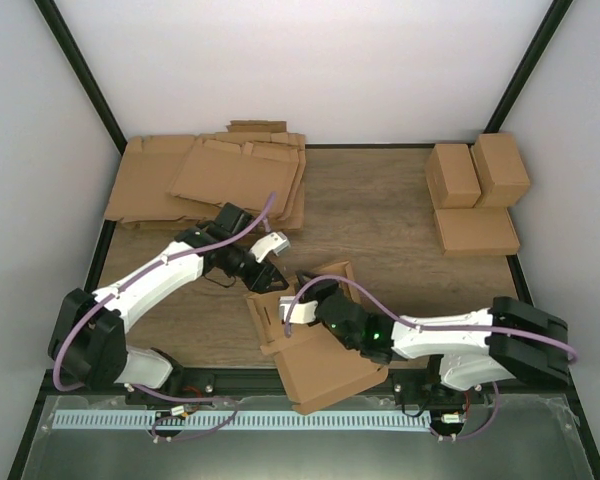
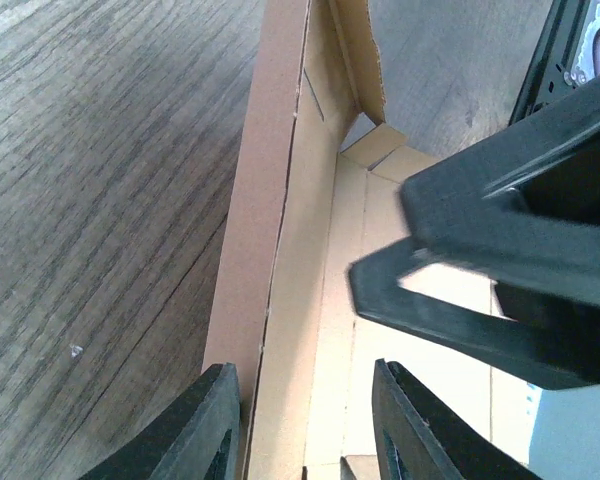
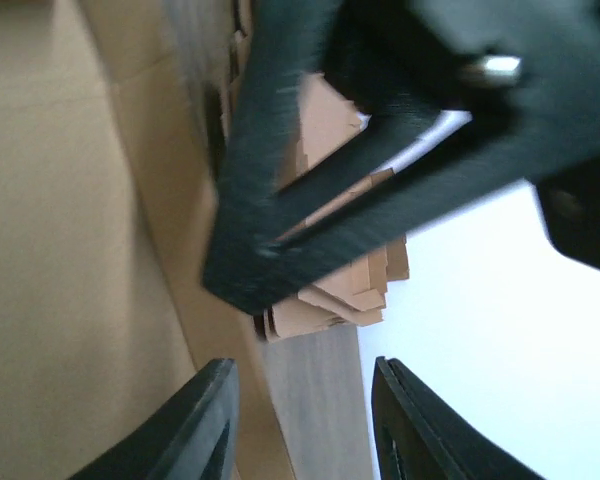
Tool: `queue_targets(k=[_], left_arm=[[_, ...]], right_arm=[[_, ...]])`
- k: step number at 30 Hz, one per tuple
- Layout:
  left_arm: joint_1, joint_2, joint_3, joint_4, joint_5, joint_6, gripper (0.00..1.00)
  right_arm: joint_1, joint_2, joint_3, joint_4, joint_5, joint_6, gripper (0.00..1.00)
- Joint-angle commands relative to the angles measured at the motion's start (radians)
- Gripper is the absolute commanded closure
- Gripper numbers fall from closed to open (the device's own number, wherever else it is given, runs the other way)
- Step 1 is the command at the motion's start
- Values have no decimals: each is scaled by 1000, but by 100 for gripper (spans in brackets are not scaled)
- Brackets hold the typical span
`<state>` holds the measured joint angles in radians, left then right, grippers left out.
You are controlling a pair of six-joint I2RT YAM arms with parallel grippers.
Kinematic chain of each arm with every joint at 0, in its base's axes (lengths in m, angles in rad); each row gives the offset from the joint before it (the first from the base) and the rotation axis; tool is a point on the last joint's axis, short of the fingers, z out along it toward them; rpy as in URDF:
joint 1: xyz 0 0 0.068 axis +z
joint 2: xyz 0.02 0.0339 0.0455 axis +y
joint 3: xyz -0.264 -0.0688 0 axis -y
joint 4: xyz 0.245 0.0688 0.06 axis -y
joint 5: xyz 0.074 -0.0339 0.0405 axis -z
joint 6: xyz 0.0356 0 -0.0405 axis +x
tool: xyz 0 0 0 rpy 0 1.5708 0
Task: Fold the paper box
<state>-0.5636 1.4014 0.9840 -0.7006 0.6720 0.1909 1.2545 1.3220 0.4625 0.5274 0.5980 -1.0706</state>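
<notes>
Paper box [image 1: 325, 375]: half-folded, one wall raised.
Left gripper [image 2: 302, 366]: fingers parted, astride that wall.
Right gripper [image 3: 302, 362]: fingers parted, nothing between; blocks left wrist view.
Behind: flat cardboard stack [image 1: 210, 180], three finished boxes [image 1: 455, 178].

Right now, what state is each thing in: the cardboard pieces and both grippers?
paper box: half-folded, one side wall raised, large panel not yet folded.
left gripper: open, fingers straddling the raised side wall.
right gripper: open, beside the box, gripping nothing.
pile of flat sheets: unfolded, stacked at the far left.
finished boxes: three, folded shut, at the far right.
</notes>
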Motion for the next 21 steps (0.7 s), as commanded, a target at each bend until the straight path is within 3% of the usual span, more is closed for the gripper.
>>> queue_targets(k=[1, 4, 6, 8, 9, 10, 15, 21], left_arm=[[-5, -29, 27, 1, -5, 22, 61], [-5, -34, 27, 5, -5, 19, 61], [-5, -35, 24, 7, -8, 19, 61], [-5, -36, 25, 8, -11, 16, 61], [-5, -38, 25, 10, -11, 16, 61], [-4, -39, 25, 10, -10, 15, 61], [-5, -43, 25, 19, -13, 12, 60], [-5, -48, 25, 99, -222, -30, 38]], right_arm=[[7, -104, 40, -47, -65, 126, 53], [-3, -173, 47, -125, -123, 263, 38], [-20, -233, 49, -177, -173, 392, 35], [-53, -319, 42, -235, -250, 549, 21], [-75, -354, 39, -265, -299, 632, 6], [-98, -389, 40, -305, -350, 721, 1], [-121, -536, 31, -480, -406, 1172, 0], [-122, -605, 29, -772, -331, 1765, 0]])
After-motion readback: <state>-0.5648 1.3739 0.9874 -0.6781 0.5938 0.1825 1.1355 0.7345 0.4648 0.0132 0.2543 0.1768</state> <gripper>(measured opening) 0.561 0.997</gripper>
